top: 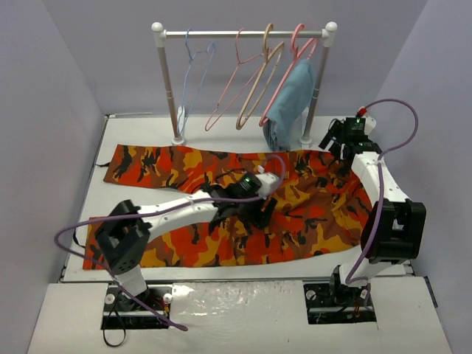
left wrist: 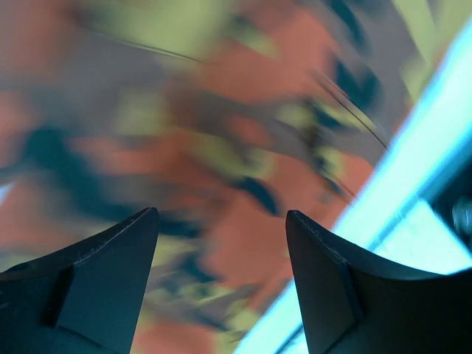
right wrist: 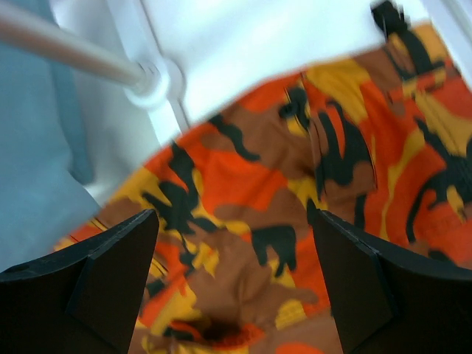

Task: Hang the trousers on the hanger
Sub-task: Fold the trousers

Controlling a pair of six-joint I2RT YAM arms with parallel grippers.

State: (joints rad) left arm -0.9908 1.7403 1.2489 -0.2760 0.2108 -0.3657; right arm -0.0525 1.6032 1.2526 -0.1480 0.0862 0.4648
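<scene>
Across the white table [top: 140, 133] the trousers [top: 184, 166] lie flat from left edge to right edge; the blue hanger [top: 193, 81] hangs on the rack [top: 243, 33] at the far edge. The left gripper [top: 259, 215] is over their middle and the right gripper [top: 342, 156] near the far right corner, both spread wide and holding nothing.

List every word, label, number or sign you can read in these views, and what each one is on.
None: no readable text in any view.
The trousers carry only camouflage print.
The hanger and the rack show no lettering.
The left wrist view is too blurred to tell.
</scene>
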